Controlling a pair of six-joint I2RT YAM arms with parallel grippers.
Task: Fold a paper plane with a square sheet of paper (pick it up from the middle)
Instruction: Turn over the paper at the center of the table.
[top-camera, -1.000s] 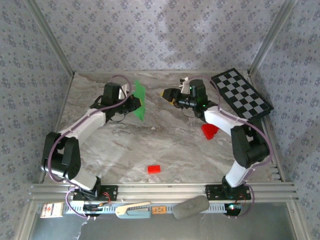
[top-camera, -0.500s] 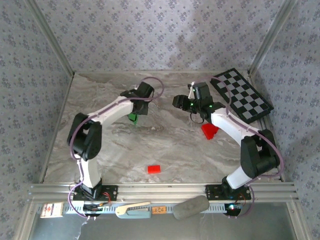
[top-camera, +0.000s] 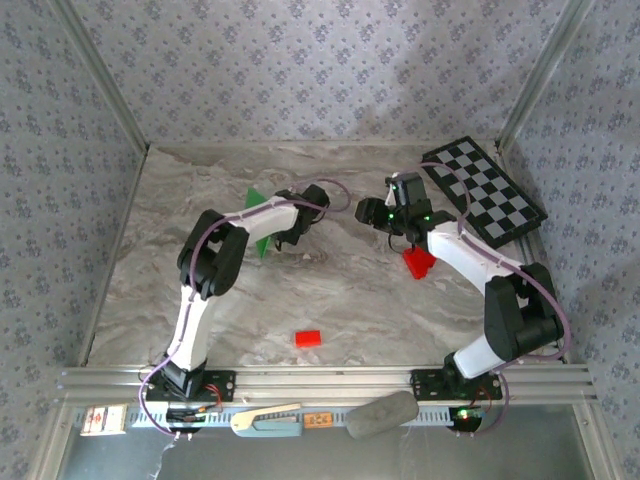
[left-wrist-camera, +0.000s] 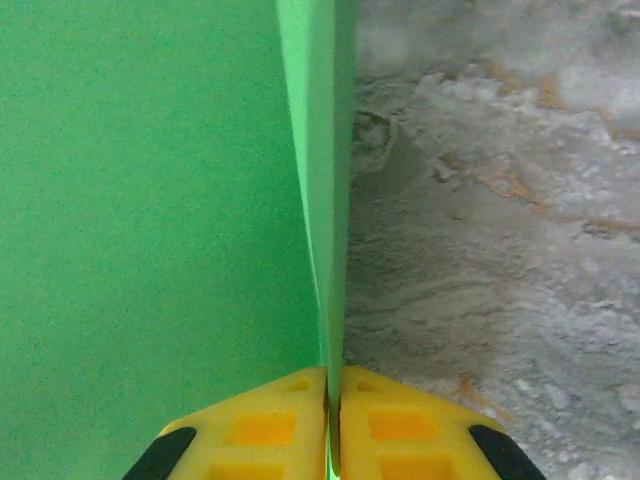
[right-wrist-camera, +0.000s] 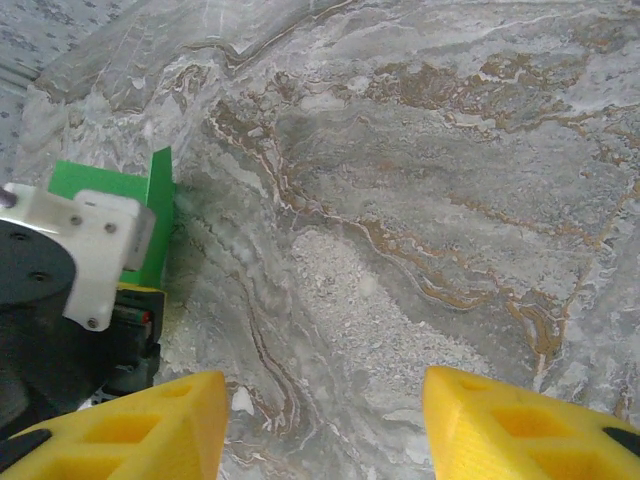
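One second on, the left gripper (left-wrist-camera: 333, 385), having swung inward, is clamping the folded square sheet of paper (left-wrist-camera: 150, 200) standing ahead of it; the right gripper (right-wrist-camera: 325, 395) is waiting open opposite, likely for creasing.

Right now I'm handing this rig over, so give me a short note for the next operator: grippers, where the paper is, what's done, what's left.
Left gripper: shut on the green sheet of paper, pinching its edge; the sheet stands upright, left of the table's middle.
Right gripper: open, empty, over bare table, facing the left one.
Done: paper grasped; it looks doubled along the gripped edge.
Left: the plane folds; no dart shape yet.
Red wedge and red block lie apart from both grippers.
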